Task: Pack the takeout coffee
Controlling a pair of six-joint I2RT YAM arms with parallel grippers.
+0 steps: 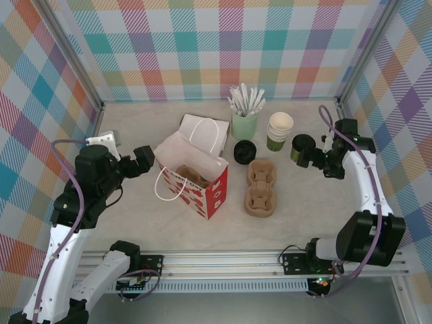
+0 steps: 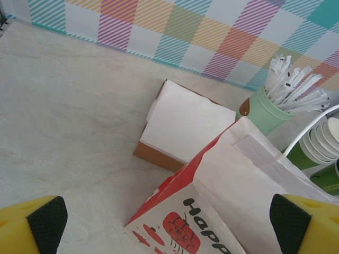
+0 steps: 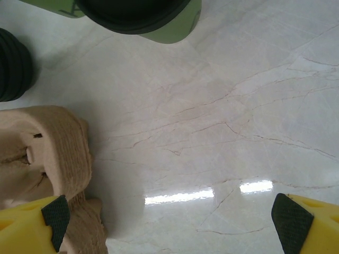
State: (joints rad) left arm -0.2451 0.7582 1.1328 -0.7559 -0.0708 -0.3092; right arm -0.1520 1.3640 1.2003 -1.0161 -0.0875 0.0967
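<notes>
Red-and-white paper bag: dark letters "HAPP" on white side panel, word cut off at frame's lower edge. Red drawings beside letters, without legible words. Top view: red print on bag's side too small to read.

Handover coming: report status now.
Left claw open, empty, beside red-and-white paper bag. Right claw open, empty. Dark-green paper cup, black lid, just ahead of it, ungripped. Brown pulp carrier beside.

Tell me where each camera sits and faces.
Top external: above and behind, looking down at the table; left arm, right arm show.
Left wrist: faces paper bag, back wall; open left pincer shows.
Right wrist: looks down at cup carrier, takeout coffee; open right pincer shows.
Shared: top and left wrist see the paper bag.
</notes>
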